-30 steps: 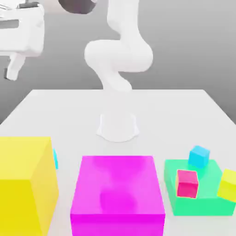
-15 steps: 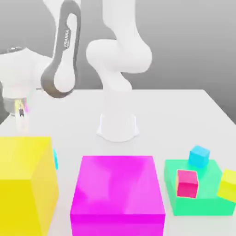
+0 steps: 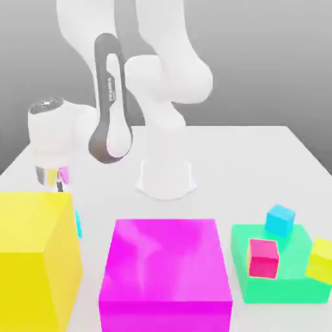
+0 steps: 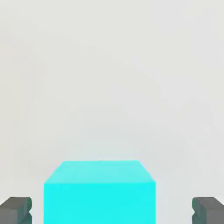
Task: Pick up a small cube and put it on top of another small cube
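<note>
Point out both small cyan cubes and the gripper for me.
Near cyan cube (image 4: 99, 192): hand view, front face.
Other cyan cube (image 3: 280, 220): exterior view, top face.
Gripper (image 4: 112, 211): hand view, midway between fingertips.

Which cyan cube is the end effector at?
The cyan cube behind the big yellow block, between the open end effector fingers; the other cyan cube sits on the green block.

In front of you on the white table (image 3: 259, 155), a big yellow block (image 3: 35, 259) sits at the exterior view's left, a big magenta block (image 3: 165, 272) beside it. Rightward, a green block (image 3: 292, 269) carries a small pink cube (image 3: 262, 257); the small yellow cube (image 3: 320, 259) seems to lean on its edge.
</note>
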Motion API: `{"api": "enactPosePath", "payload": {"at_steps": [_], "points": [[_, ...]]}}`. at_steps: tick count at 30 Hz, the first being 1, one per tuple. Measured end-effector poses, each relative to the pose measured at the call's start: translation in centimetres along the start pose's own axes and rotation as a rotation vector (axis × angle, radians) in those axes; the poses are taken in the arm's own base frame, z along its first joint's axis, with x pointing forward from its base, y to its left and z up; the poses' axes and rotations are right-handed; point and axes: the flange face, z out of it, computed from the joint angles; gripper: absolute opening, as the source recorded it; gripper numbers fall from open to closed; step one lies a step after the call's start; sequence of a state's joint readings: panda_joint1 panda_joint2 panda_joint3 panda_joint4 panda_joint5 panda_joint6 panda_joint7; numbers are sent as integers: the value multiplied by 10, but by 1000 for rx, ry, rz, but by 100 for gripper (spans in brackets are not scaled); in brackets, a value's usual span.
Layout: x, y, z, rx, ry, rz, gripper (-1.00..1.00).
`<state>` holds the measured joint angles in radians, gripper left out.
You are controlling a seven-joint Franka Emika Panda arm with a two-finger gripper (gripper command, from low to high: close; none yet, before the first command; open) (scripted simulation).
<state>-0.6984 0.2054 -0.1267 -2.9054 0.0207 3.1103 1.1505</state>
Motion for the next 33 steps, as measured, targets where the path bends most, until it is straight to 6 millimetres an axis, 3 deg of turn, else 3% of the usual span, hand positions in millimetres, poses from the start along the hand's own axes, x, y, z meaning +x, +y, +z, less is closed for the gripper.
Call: {"api": "enactPosePath", "payload": {"at_steps": [1,2,10,25,28,33], "points": [[-1,1,4,3,-8,0,0],[-2,2,8,5,-16,0,-100],[-2,1,5,5,-10,0,-100],[-1,1,-56,7,-14,2,-100],[43,-12,-75,77,-2,158,-100],[103,-59,-127,236,21,395,-100]]}}
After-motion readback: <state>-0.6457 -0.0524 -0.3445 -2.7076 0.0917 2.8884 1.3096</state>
